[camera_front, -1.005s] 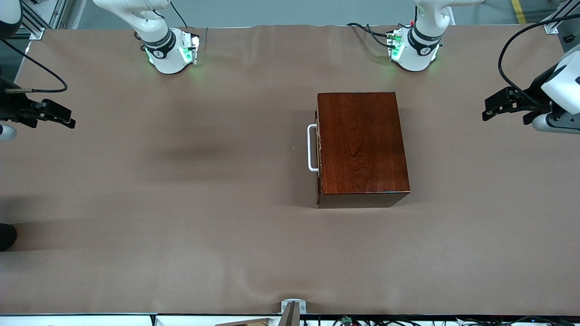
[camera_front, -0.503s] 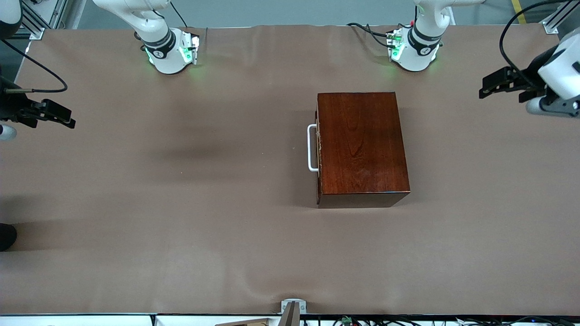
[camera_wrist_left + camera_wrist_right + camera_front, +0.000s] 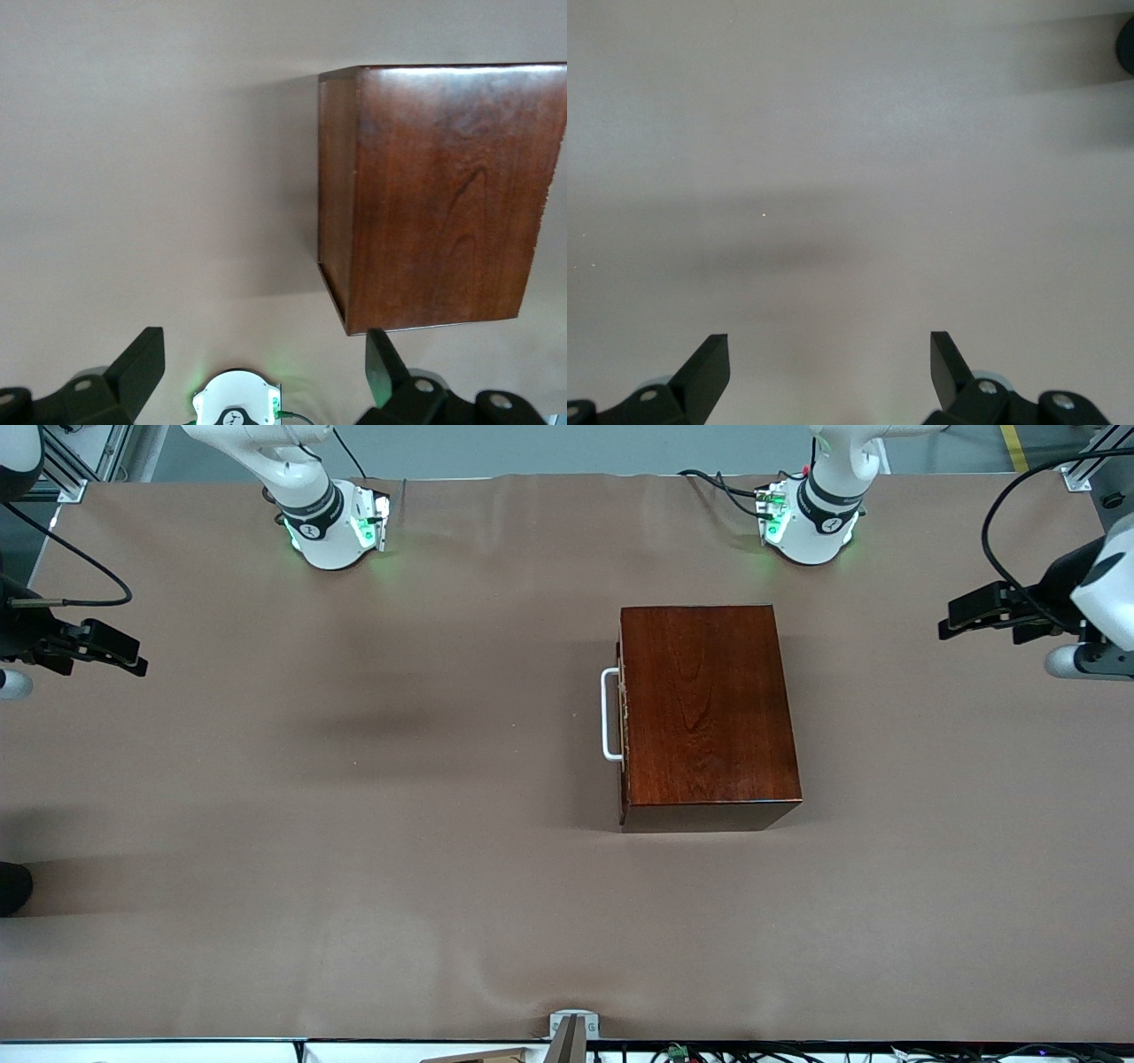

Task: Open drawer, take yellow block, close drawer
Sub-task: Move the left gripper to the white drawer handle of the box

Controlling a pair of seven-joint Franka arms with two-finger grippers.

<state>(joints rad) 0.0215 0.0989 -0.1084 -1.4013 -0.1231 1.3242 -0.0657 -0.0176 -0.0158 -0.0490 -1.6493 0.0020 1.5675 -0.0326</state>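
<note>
Mahogany-fronted drawer (image 3: 623, 717) sits shut, white-handled.

A brown cloth-covered table (image 3: 354, 824) fills the view, softly wrinkled and shadowed. Along its upper edge shows grey floor (image 3: 549, 447) with aluminium framing (image 3: 80, 465) at both corners; cables (image 3: 797, 1052) run along the lower edge

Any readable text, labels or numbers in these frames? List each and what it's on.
None can be read.
Small dark round marks on the white arm bases: too small to read.
Glossy mahogany-coloured wooden box with white U-shaped bar handle: plain wood grain, no label.
Brown table cover: no markings.
</note>
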